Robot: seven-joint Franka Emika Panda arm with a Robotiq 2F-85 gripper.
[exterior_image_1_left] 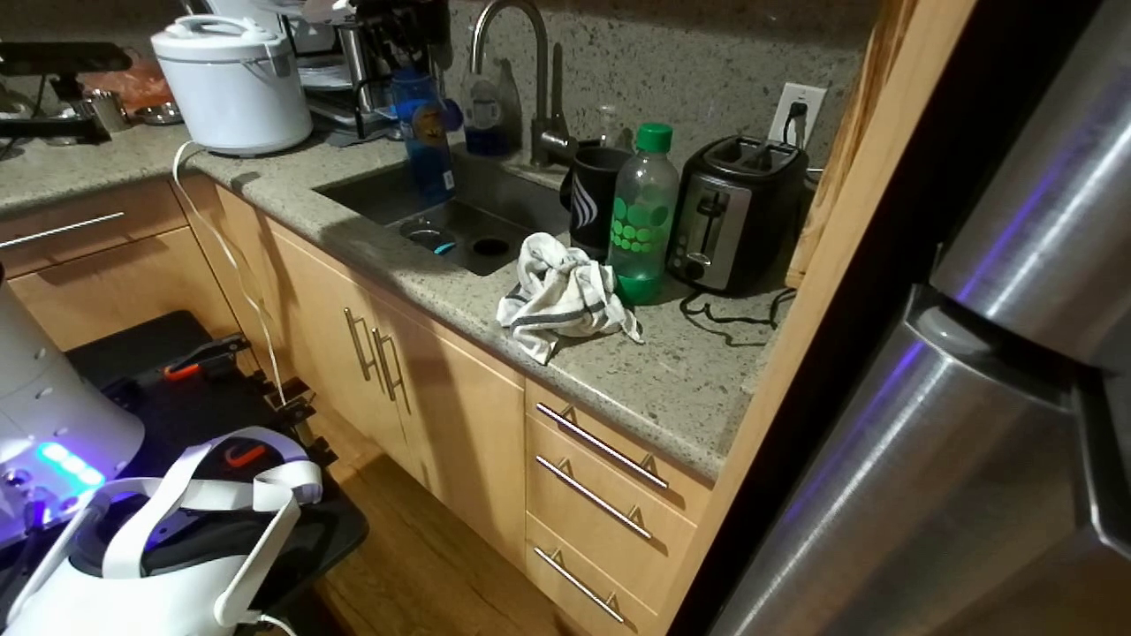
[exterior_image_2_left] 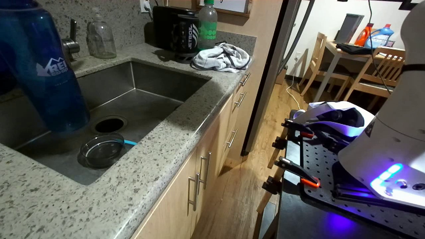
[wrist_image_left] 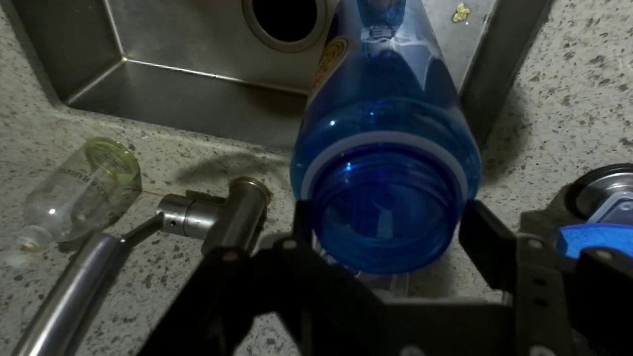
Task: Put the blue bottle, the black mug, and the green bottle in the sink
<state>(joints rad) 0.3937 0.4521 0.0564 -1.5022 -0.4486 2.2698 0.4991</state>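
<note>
I see the mug (exterior_image_1_left: 594,208) between sink (exterior_image_1_left: 508,196) and toaster (exterior_image_1_left: 744,216), the cloth (exterior_image_1_left: 565,296) before it, a dish (exterior_image_2_left: 102,151) in the sink.

Around me in dim light: speckled grey stone countertop (exterior_image_1_left: 654,389) runs along matching speckled stone backsplash (exterior_image_1_left: 680,62), white rectangular outlet plate (exterior_image_1_left: 811,106) set in it. Below, pale wood cabinet doors (exterior_image_1_left: 468,442) with long metal bar handles (exterior_image_2_left: 196,192); alongside, stack of three pale wood drawers (exterior_image_1_left: 592,521). I see brown wood-plank floor (exterior_image_2_left: 232,196) stretch past tall brushed-steel refrigerator (exterior_image_1_left: 937,486), its metal streaked violet by light, pale wooden panel (exterior_image_1_left: 802,322) standing between it and countertop. Farther from me, in brighter light: slat-back light wooden chairs (exterior_image_2_left: 393,68) at pale wooden table (exterior_image_2_left: 329,46), plain white wall (exterior_image_2_left: 308,26) behind.
</note>
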